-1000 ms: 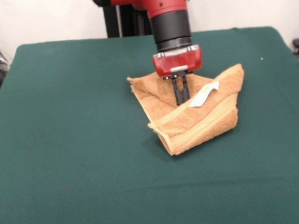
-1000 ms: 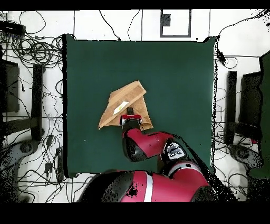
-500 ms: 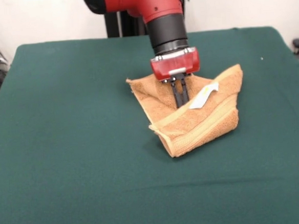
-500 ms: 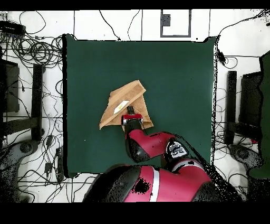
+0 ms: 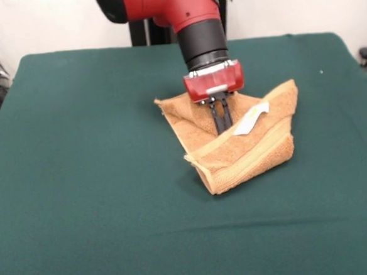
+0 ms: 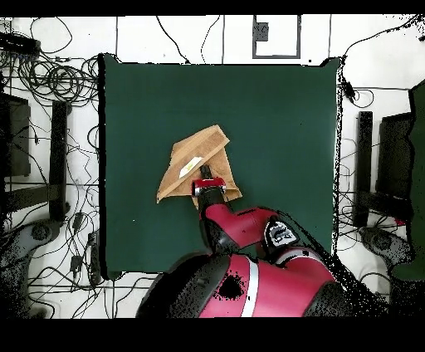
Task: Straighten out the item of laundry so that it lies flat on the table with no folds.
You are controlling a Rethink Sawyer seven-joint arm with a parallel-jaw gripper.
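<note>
The orange-tan towel (image 5: 244, 147) lies folded over into a rough triangle near the middle of the green table (image 5: 86, 182). Its white label (image 5: 251, 117) sticks up on the folded part. My gripper (image 5: 221, 130) comes down from above with its two black fingers close together, shut on a fold of the towel in its middle, just left of the label. In the overhead view the towel (image 6: 192, 160) lies left of the table's centre (image 6: 282, 124), and the gripper (image 6: 205, 177) sits at the towel's lower edge, its tips showing just beyond the red wrist.
The red and black arm (image 6: 241, 228) reaches in from the table's bottom edge in the overhead view. Cables and dark equipment (image 6: 50, 149) lie on the floor around the table.
The arm's upper part has swung left in the front view and the gripper has shifted slightly left with the towel's fold. The towel's outline has barely changed.
</note>
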